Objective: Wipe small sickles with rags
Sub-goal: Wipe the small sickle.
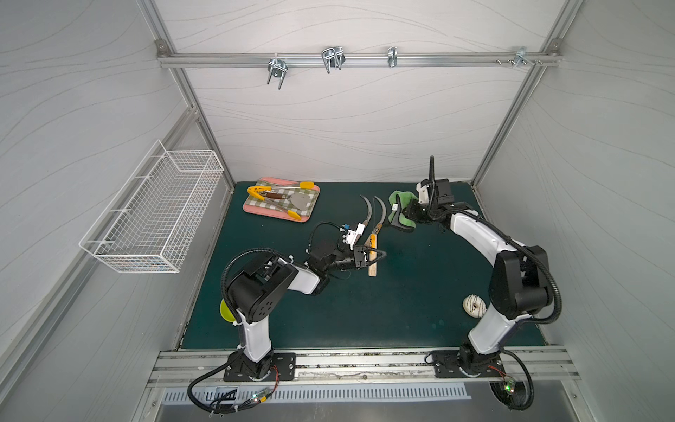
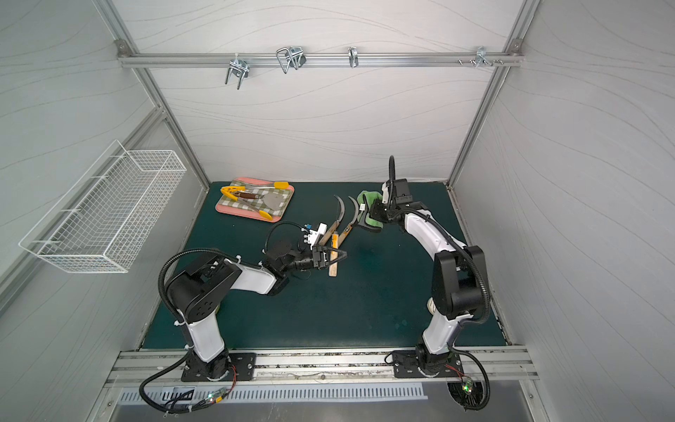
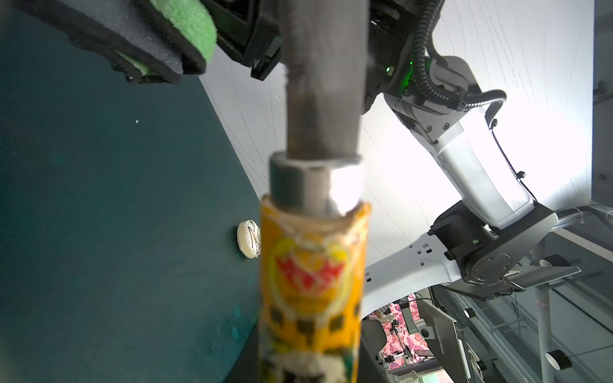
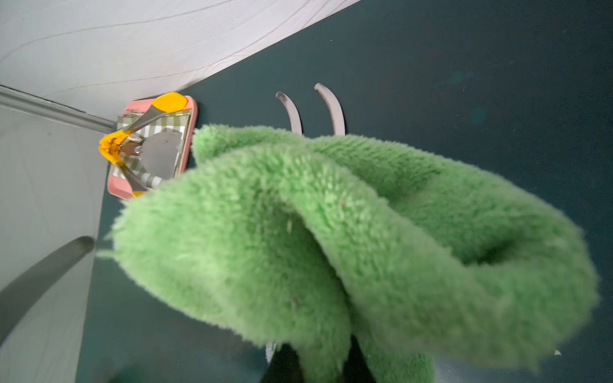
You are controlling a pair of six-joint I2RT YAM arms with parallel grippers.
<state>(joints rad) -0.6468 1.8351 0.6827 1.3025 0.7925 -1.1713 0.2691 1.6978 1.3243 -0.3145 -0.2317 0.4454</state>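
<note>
So here's where I'm at. My left claw point(image 1: 378, 255) is clamped across the handle of one sickle point(image 1: 372, 269), which sits to my right of the pink tray point(image 1: 249, 209) and a bit nearer to me. Up close in my left wrist view it's a pale wooden handle wrapped in a yellow-orange label point(image 3: 311, 288) with a red emblem and dark lettering, too blurry to read. Above that comes a shiny metal collar point(image 3: 315, 185), then a dull dark-grey blade point(image 3: 323, 83) with brownish grime along one edge near the collar. The blade heads toward the rag point(image 1: 400, 206); I can't tell whether they touch.

My right claw point(image 1: 410, 213) is squeezed tight on that rag, out to my right of the tray, past the sickles. It's fluffy light green on one face and smooth grey with black edging on the other, with a small white tag point(image 1: 394, 207). It hangs bunched and folded over itself. I can't tell whether its lowest fold touches the surface point(image 1: 365, 314).

The two other sickles point(image 4: 293, 114) lie flat on the surface between the tray and the rag, just beside the one I'm holding. Their thin grey blades run side by side, curving the same way, tips pointing away from me. The tray itself carries yellow-tipped tongs point(image 1: 257, 192) and a spatula point(image 1: 300, 201) on a checked cloth.
</note>
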